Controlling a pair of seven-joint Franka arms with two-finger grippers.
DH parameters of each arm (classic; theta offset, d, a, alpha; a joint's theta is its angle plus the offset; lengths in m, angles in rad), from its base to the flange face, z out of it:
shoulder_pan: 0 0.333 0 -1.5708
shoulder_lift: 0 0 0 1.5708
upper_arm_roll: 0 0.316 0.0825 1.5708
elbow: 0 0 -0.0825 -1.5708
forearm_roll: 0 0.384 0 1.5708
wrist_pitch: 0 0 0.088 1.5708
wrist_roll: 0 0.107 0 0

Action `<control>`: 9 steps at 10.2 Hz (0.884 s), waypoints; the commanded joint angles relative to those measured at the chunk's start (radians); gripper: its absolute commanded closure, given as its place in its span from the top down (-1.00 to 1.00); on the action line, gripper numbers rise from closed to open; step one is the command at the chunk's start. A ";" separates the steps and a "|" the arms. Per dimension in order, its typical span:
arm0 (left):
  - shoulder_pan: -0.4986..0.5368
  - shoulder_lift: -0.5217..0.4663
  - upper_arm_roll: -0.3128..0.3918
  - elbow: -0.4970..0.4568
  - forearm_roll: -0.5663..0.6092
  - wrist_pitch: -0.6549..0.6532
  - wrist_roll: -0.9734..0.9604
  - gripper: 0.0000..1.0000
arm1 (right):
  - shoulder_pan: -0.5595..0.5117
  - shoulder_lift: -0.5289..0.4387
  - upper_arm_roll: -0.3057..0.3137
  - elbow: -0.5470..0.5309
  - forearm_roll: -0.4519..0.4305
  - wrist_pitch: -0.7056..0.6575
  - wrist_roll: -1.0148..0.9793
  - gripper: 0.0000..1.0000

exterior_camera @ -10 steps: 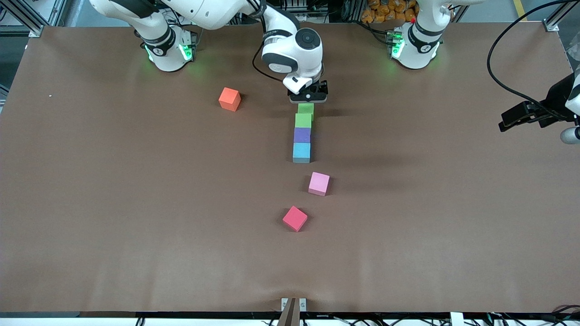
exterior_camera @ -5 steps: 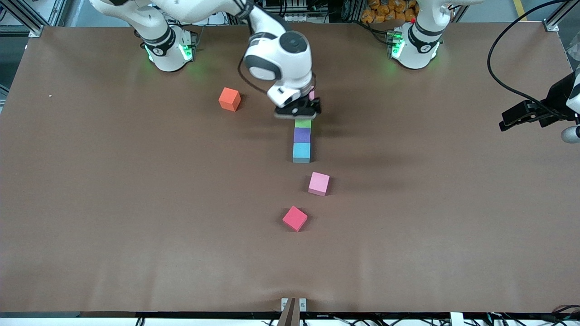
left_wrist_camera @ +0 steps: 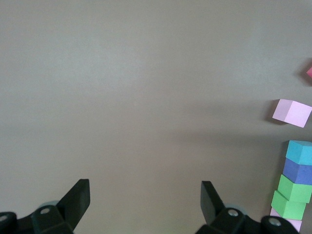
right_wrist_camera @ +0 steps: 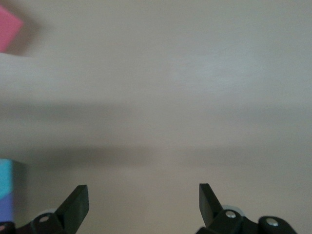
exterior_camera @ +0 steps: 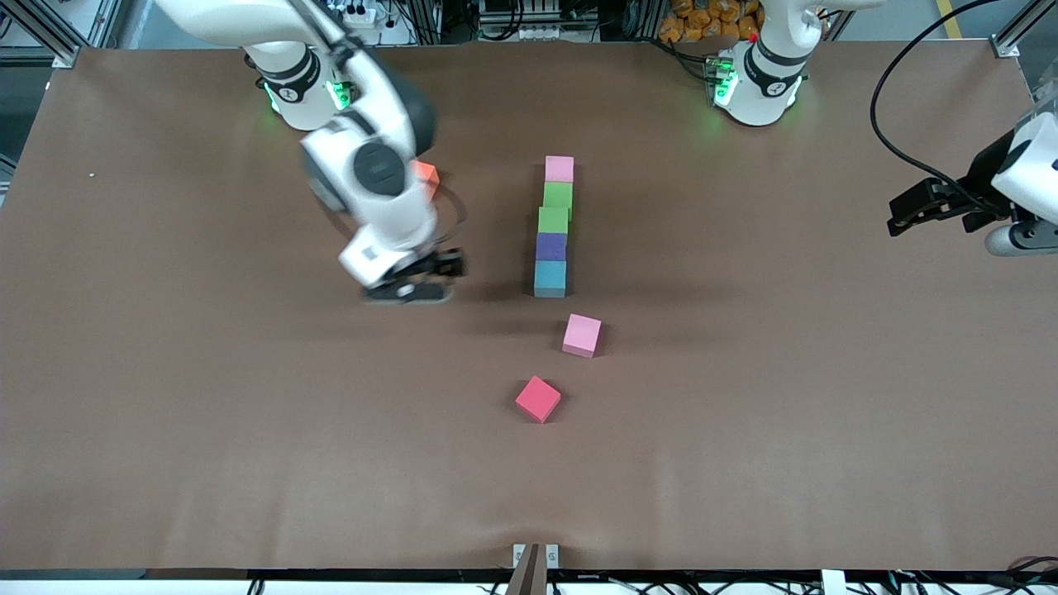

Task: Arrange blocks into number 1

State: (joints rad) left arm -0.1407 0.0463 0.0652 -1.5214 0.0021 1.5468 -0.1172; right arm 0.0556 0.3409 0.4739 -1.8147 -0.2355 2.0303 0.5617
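- Right gripper [exterior_camera: 423, 283] moves well above bare table [exterior_camera: 744, 454], beside the column of blocks toward the right arm's end. Its fingers are spread wide with nothing between them.
- Orange block [exterior_camera: 427, 174] lies farther from the front camera than that gripper. The right arm's wrist covers most of it, so its angle cannot be told.
- Five blocks form a column at mid-table, each touching the next. From farthest to nearest they are pink block [exterior_camera: 559, 168], green block [exterior_camera: 558, 196], second green block [exterior_camera: 553, 221], purple block [exterior_camera: 551, 246] and light blue block [exterior_camera: 550, 276]. The two farthest sit slightly out of line, toward the left arm's end.
- Loose pink block [exterior_camera: 582, 334] lies near the column's nearest end, apart from it. Red block [exterior_camera: 538, 398] lies nearer the camera again, turned diagonally.
- Left gripper [left_wrist_camera: 145, 202] waits above the left arm's end of the table, fingers apart and empty.
- Judging by their matte, foam-like look, the cubes are probably light and slightly squashy. A gentle pinch across two opposite flat faces, centred, should hold them. The red one likely needs the wrist turned first.
- Motion blur smears the right gripper in the front view. The right wrist view catches only parts of the red, light blue and purple blocks.
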 commanded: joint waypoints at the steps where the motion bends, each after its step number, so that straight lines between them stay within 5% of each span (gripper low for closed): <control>1: -0.002 -0.026 -0.002 -0.019 0.029 0.007 0.011 1.00 | -0.003 -0.103 -0.151 -0.034 0.091 -0.073 -0.249 1.00; 4: -0.002 -0.026 -0.002 -0.020 0.027 0.007 0.008 1.00 | 0.001 -0.209 -0.409 -0.101 0.215 -0.130 -0.596 1.00; 7: -0.004 -0.026 -0.002 -0.019 0.027 0.007 0.001 1.00 | 0.004 -0.374 -0.498 -0.215 0.219 -0.137 -0.645 1.00; 9: -0.004 -0.025 -0.002 -0.017 0.027 0.007 -0.001 1.00 | 0.003 -0.411 -0.526 -0.116 0.219 -0.227 -0.657 1.00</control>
State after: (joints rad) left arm -0.1405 0.0409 0.0651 -1.5223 0.0034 1.5468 -0.1172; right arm 0.0465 -0.0055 -0.0284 -1.9608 -0.0409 1.8547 -0.0730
